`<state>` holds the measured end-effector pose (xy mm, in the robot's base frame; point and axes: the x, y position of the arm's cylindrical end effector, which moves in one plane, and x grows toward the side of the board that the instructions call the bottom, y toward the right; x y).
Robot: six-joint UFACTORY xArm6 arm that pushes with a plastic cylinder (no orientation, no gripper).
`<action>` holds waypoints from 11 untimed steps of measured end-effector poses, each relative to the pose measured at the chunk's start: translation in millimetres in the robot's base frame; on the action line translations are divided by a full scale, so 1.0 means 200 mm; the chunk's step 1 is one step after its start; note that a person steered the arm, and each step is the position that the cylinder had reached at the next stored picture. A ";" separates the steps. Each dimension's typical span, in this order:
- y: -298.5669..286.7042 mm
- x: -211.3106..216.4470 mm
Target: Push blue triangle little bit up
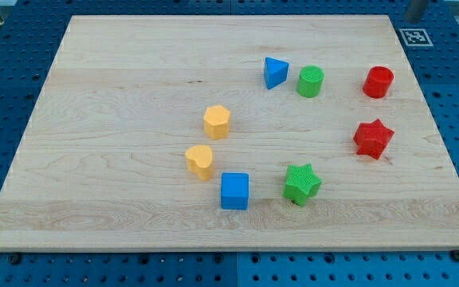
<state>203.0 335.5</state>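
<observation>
The blue triangle (pixel 275 72) lies on the wooden board (pixel 118 96), in the upper middle, just left of the green cylinder (pixel 311 81). A short grey piece of my rod shows at the view's top right edge. Its lower end, my tip (pixel 415 18), is beyond the board's top right corner, far up and to the right of the blue triangle and touching no block.
A red cylinder (pixel 378 82) and a red star (pixel 373 139) are at the right. A green star (pixel 302 183) and a blue cube (pixel 234 191) are at the lower middle. Two yellow blocks (pixel 217 122) (pixel 200 161) are left of centre. A marker tag (pixel 414 36) is by the top right corner.
</observation>
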 end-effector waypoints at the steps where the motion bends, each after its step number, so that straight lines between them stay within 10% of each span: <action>1: 0.00 0.00; 6: -0.02 0.18; 11: -0.98 0.26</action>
<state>255.3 139.4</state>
